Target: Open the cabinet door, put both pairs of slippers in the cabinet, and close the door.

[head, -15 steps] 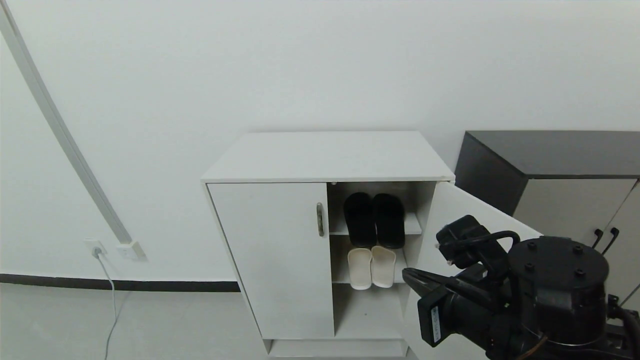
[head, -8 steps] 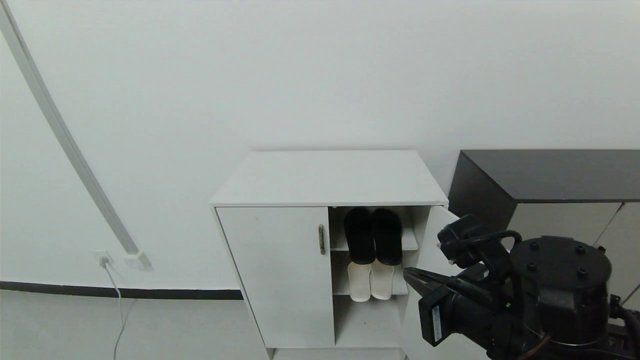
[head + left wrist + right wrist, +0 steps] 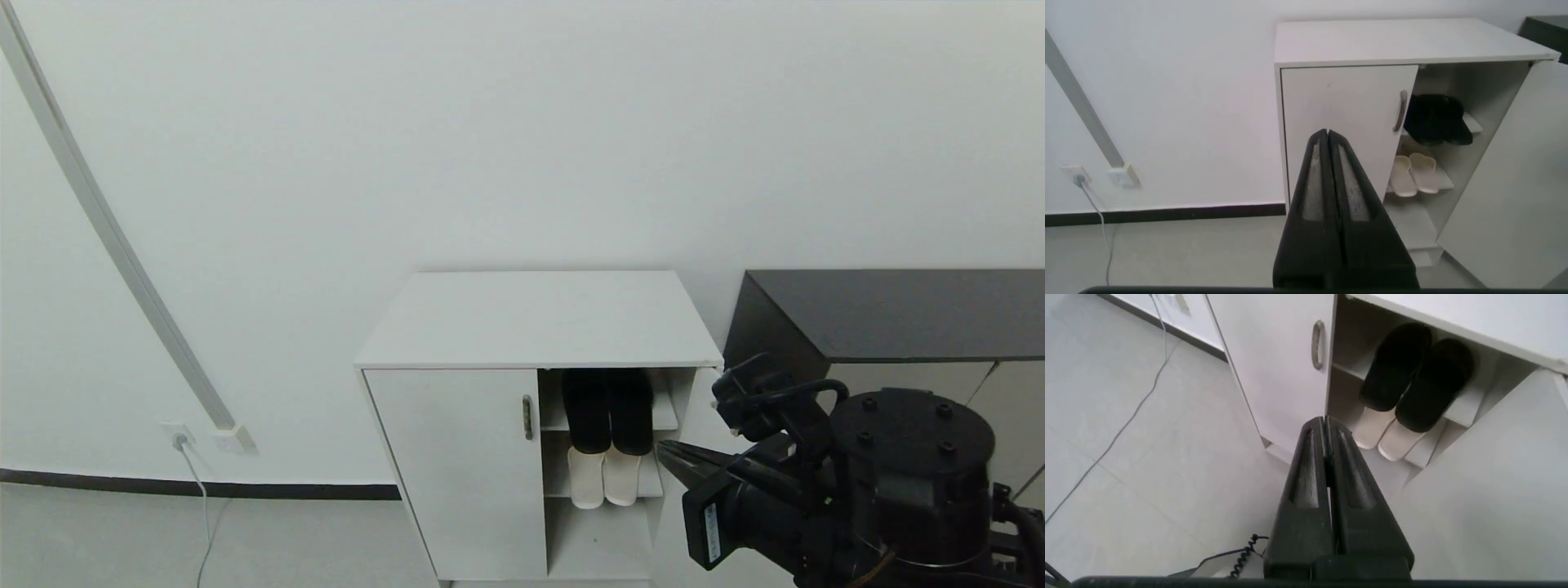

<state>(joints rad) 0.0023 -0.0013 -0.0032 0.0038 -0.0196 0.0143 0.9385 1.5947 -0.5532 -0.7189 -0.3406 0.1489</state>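
Plain white wall backed everything, with a slanted cable duct (image 3: 106, 229) running down to a socket (image 3: 178, 434) and a grey cord (image 3: 204, 523) trailing onto the floor (image 3: 98, 539), all well off to the left of both tools. The left tool (image 3: 1328, 135) hung back from the white cabinet (image 3: 531, 318), its fingers pressed flat together with nothing between them, pointing at the closed left door (image 3: 457, 465) and its small handle (image 3: 527, 417). It looked parked out of the way, since that door needed no touching.

Past the handle, the cabinet's right half stood open. Black slippers (image 3: 608, 404) lay side by side on the upper shelf (image 3: 665, 423), their near ends jutting a little past its edge. White slippers (image 3: 604, 478) sat paired on the middle shelf (image 3: 651, 490) directly beneath. Both pairs therefore seemed stowed, each on its own level so that neither crushed the other.

The right door (image 3: 1511, 188) stood wide, angled out toward the tools. The right tool (image 3: 663, 449) was near its inner face, with its tip just right of the white pair. That tool was also clamped tight and empty. With nothing left to carry, closed fingers probably made a firm, blunt pusher for the panel. Shutting the door looked like the only step left, and the jutting black pair might catch it. A dark cabinet (image 3: 898, 314) stood farther right, apart from the white one.
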